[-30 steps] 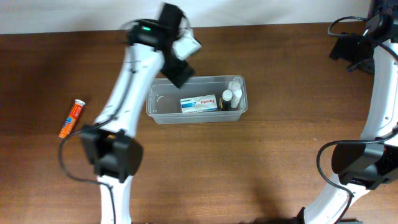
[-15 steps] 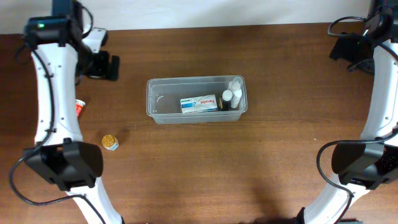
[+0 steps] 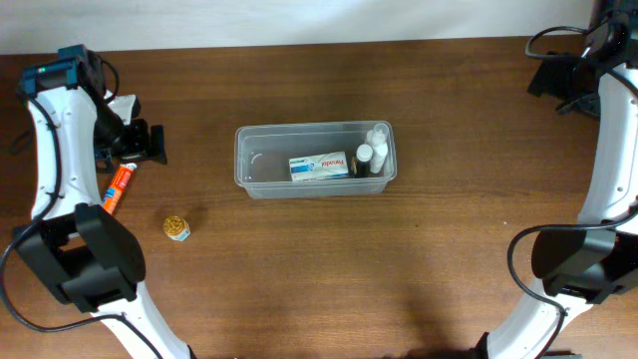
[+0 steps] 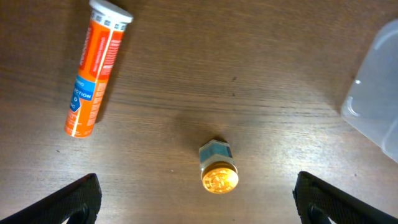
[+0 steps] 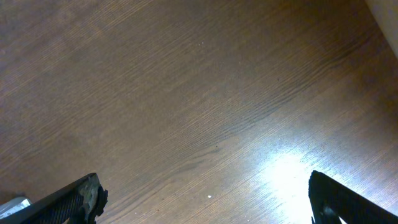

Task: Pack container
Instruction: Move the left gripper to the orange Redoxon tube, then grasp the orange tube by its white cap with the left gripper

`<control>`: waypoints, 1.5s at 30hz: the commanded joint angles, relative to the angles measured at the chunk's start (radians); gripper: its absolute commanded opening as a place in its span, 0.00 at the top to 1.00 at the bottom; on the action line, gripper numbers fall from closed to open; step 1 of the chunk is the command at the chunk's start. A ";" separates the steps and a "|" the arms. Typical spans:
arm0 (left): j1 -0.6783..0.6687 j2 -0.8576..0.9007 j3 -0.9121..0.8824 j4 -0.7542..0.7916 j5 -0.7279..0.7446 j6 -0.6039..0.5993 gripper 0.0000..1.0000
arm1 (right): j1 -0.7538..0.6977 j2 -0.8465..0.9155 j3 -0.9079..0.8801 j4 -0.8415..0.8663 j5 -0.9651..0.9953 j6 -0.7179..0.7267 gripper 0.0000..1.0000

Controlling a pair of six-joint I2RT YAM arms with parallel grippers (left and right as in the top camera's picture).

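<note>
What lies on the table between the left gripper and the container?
A small bottle with a gold cap. In the overhead view, the stretch of table from the open left gripper to the container is bare wood except for that bottle.

surface: we see a dark brown wood-grain table (image 3: 319,269) filling nearly the whole view | beyond the table's far edge: we note a pale off-white strip (image 3: 399,20), wall or floor we cannot tell | light: bright glare patch (image 5: 289,174) on the table's wood
</note>
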 commanded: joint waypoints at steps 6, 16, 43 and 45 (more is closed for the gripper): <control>0.044 -0.002 -0.046 0.084 -0.111 -0.012 0.01 | -0.003 -0.002 0.005 0.003 0.016 0.010 0.02; 0.107 0.000 -0.173 0.223 -0.136 -0.009 0.01 | -0.003 -0.002 0.005 0.003 0.015 0.010 0.02; 0.120 0.096 -0.355 0.545 -0.127 0.177 0.01 | -0.003 -0.002 0.005 0.003 0.015 0.010 0.02; 0.120 0.109 -0.360 0.546 -0.128 0.192 0.01 | -0.003 -0.002 0.005 0.003 0.016 0.010 0.02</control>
